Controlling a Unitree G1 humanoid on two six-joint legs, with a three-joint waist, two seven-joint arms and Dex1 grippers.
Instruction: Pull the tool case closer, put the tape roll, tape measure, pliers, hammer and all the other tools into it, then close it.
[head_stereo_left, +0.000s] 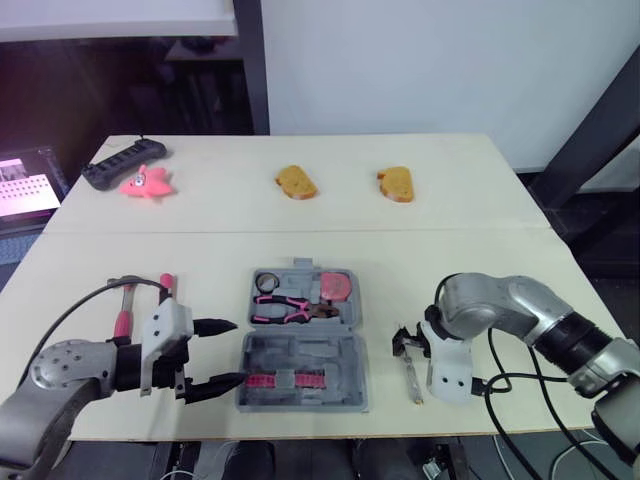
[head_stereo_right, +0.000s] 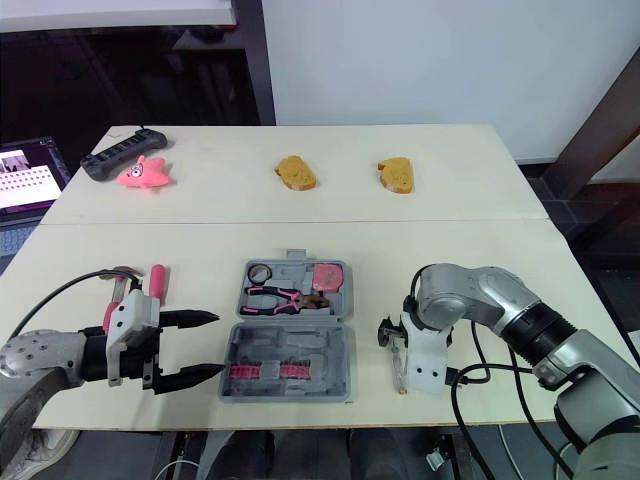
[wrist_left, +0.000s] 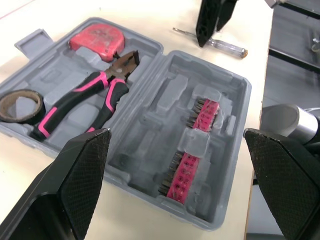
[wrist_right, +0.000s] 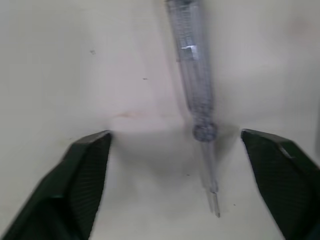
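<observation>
The grey tool case (head_stereo_left: 330, 355) lies open at the table's middle front. Its far half holds a tape roll (head_stereo_left: 266, 284), pink-handled pliers (head_stereo_left: 285, 310) and a red tape measure (head_stereo_left: 335, 286); the near half holds pink bit strips (wrist_left: 192, 165). My left gripper (head_stereo_left: 238, 351) stands open just left of the case, level with the near half. Behind it, a pink-handled hammer (head_stereo_left: 122, 318) and another pink-handled tool (head_stereo_left: 166, 287) lie on the table. Right of the case, my right gripper (wrist_right: 175, 137) points down, open, astride a clear-handled screwdriver (wrist_right: 189, 65) without touching it.
At the table's back lie a black controller (head_stereo_left: 124, 160), a pink star toy (head_stereo_left: 147, 184) and two bread pieces (head_stereo_left: 296, 182) (head_stereo_left: 396, 184). A lit screen (head_stereo_left: 25, 185) sits off the left edge. Cables hang from both arms near the front edge.
</observation>
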